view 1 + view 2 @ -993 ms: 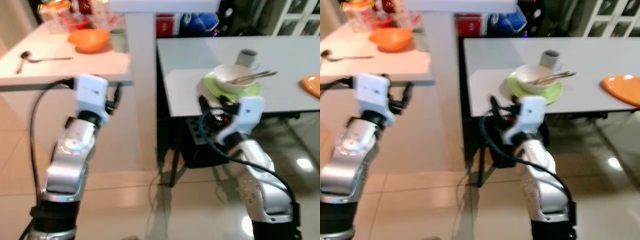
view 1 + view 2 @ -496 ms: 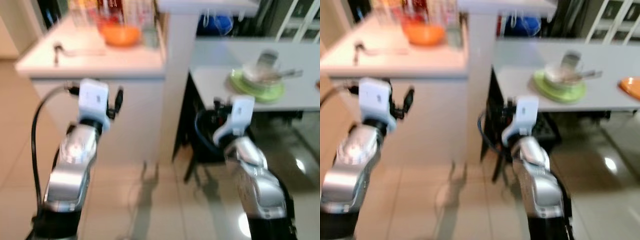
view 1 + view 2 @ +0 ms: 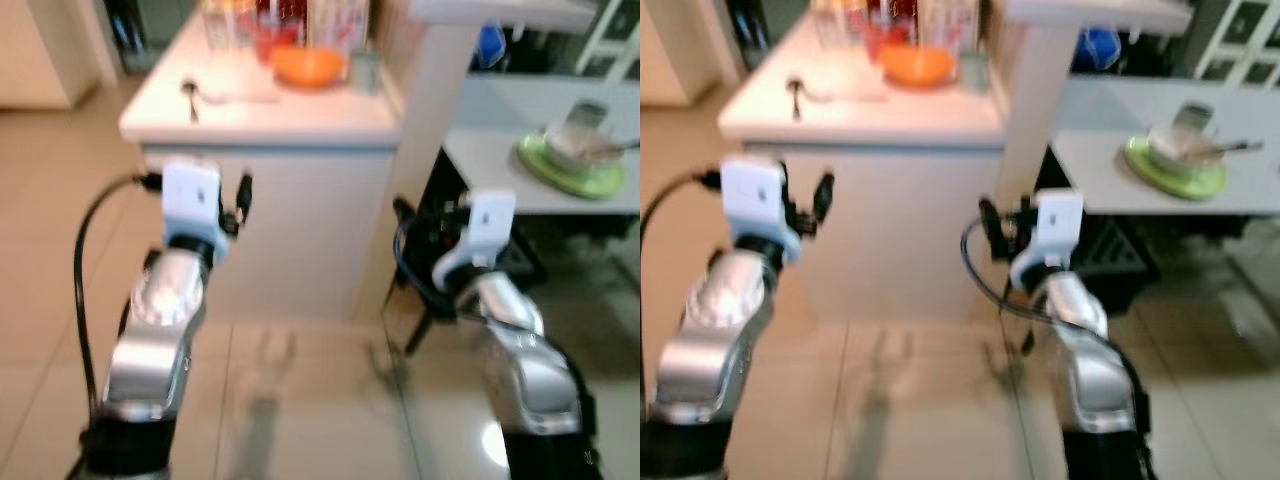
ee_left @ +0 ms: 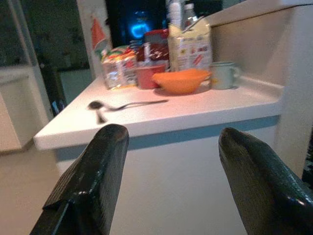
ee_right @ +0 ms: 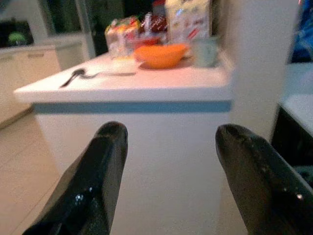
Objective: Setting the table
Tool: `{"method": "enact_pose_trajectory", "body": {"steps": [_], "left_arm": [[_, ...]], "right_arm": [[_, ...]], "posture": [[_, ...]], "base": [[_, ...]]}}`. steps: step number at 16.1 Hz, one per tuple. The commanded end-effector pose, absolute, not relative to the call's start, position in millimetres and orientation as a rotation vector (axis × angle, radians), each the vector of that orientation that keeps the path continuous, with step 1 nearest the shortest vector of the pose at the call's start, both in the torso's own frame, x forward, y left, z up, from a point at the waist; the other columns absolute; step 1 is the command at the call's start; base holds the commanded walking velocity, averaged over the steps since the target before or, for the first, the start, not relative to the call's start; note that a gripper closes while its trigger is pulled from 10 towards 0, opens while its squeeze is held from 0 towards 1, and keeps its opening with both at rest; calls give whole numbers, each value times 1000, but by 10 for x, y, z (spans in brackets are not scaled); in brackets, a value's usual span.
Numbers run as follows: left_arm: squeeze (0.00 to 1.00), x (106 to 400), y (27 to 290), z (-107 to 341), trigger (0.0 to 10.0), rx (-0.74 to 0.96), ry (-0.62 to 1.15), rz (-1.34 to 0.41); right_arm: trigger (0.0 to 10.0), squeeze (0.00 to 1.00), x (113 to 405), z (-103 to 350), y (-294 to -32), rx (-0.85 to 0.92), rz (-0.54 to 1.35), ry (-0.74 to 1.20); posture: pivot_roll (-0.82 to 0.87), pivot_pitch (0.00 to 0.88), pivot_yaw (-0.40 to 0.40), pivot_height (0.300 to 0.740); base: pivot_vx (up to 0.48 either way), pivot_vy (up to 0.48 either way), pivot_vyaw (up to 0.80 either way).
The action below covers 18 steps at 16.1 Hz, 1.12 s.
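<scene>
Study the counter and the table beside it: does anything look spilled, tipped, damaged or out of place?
Nothing stands out. The spoon, orange bowl and cup sit upright on the counter; a white bowl rests on a green plate.

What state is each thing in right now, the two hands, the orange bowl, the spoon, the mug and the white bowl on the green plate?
Left hand: open, empty, short of the counter.
Right hand: open, empty, facing the counter.
Orange bowl: upright on the counter.
Spoon: lying flat on the counter.
Mug: upright beside the orange bowl.
White bowl: on the green plate, utensils resting in it.
</scene>
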<state>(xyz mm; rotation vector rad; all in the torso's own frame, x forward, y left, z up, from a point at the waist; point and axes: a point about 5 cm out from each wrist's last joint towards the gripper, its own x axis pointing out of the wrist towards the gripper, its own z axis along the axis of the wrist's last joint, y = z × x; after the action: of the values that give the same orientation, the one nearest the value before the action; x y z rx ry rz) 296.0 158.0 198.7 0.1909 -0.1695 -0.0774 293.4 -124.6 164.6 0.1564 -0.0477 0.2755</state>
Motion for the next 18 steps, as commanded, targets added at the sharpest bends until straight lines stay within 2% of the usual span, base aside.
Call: {"method": "enact_pose_trajectory", "body": {"steps": [1,4,13,18], "left_arm": [[0,2955,1550,2032,10000,190,-185,-91],[0,2967,1527,2062,10000,214,-210,-109],[0,3037,1486,2112,10000,196,-232,-115],[0,3044,1536,2140,10000,216,-243,-109]], "right_arm": [[10000,0,2967,1701,-1272,155,261,-59],[10000,0,3013,1707,-1264,149,248,-69],[10000,0,3055,1756,-1263,121,253,-83],[10000,0,3068,1759,-1201,116,272,-91]], "posture": [[40,0,-68,740],[60,0,-70,740],[55,0,-78,740],[65,0,-81,740]], "base": [[0,0,0],[94,0,0],[417,0,0],[480,0,725]]}}
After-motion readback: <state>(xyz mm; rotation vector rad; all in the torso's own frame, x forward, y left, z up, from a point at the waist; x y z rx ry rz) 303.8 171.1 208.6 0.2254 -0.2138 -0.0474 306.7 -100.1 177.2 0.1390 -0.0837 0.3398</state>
